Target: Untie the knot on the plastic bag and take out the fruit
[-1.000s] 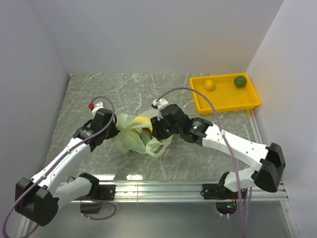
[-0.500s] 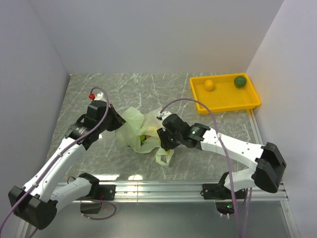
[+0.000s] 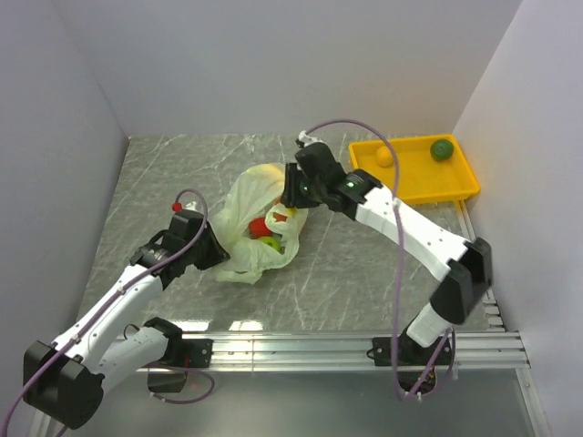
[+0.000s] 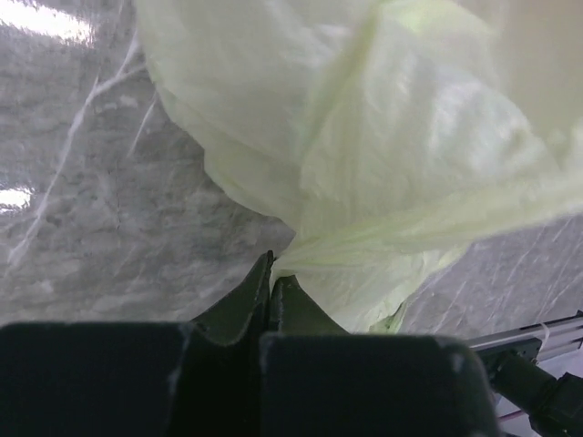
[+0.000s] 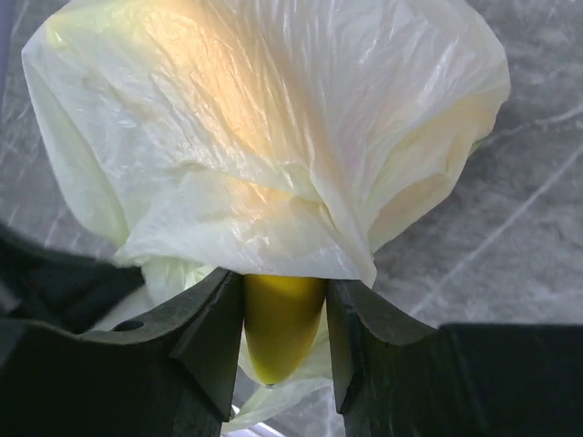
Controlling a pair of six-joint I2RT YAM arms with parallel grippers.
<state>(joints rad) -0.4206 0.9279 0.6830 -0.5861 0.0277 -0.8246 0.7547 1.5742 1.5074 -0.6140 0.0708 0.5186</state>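
Bag (image 3: 239,205) film is pinched in closed left gripper (image 4: 273,273) jaws; banana (image 5: 281,335) is clamped in right gripper (image 5: 284,289) jaws. If film is caught too, other fruit (image 3: 260,227) may be spilled.

We see the left arm (image 3: 109,309) and the right arm (image 3: 410,232) built alike: white shells, black joints, black bases. A purple cable (image 3: 398,309) loops along each. The left wrist carries a red cap (image 3: 175,208), and a green light (image 3: 347,182) glows on the right. The fingers (image 5: 205,337) are dark, angular wedges.
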